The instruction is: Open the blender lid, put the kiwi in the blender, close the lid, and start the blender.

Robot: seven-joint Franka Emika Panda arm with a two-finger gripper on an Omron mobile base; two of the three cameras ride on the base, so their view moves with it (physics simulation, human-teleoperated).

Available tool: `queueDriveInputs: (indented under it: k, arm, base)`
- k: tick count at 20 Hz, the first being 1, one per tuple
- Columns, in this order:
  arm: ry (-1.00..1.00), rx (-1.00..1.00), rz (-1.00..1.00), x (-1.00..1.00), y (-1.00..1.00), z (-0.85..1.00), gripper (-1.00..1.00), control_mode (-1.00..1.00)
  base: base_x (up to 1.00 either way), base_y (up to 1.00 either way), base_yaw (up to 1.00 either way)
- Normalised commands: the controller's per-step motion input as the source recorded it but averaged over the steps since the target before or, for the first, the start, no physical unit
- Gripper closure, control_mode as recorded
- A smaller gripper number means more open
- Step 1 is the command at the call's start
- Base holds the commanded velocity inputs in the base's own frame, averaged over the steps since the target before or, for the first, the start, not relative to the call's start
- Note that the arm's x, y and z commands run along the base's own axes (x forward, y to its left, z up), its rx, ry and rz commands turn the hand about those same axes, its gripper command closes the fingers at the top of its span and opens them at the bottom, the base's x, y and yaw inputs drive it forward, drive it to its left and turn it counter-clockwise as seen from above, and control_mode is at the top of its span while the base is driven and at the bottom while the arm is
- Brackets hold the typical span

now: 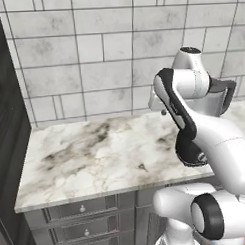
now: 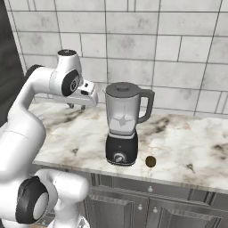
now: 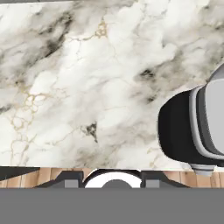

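One blender [image 2: 122,129] on the tabletop [image 2: 187,142], lid [image 2: 122,88] on; kiwi [image 2: 151,161] just right of its base; my open, empty claw [image 2: 76,106] hangs left.

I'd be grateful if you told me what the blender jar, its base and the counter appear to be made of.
The blender jar looks like clear glass or plastic: the wall tiles show through it. The base seems glossy black plastic, with a soft highlight around its front knob. The counter looks like polished marble, white with grey and faint gold veining, though as a rendered surface it may equally be an imitation.
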Motion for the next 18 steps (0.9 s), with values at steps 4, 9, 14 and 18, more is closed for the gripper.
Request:
queueDriveInputs:
  k: [4, 9, 14, 18]
  arm:
    - [-0.16, 0.0, 0.0, -0.35, 0.01, 0.0, -1.0, -1.0]
    - [-0.18, 0.02, -0.09, -0.13, -0.4, 0.5, -1.0, -1.0]
    - [-0.03, 0.01, -0.2, 0.06, -0.71, 0.66, -1.0, -1.0]
    - [0.0, 0.0, -0.2, 0.17, -0.69, 0.57, -1.0, -1.0]
  base:
    - [0.0, 0.0, 0.0]
    - [0.0, 0.0, 0.0]
    - [0.0, 0.0, 0.0]
    - [0.0, 0.0, 0.0]
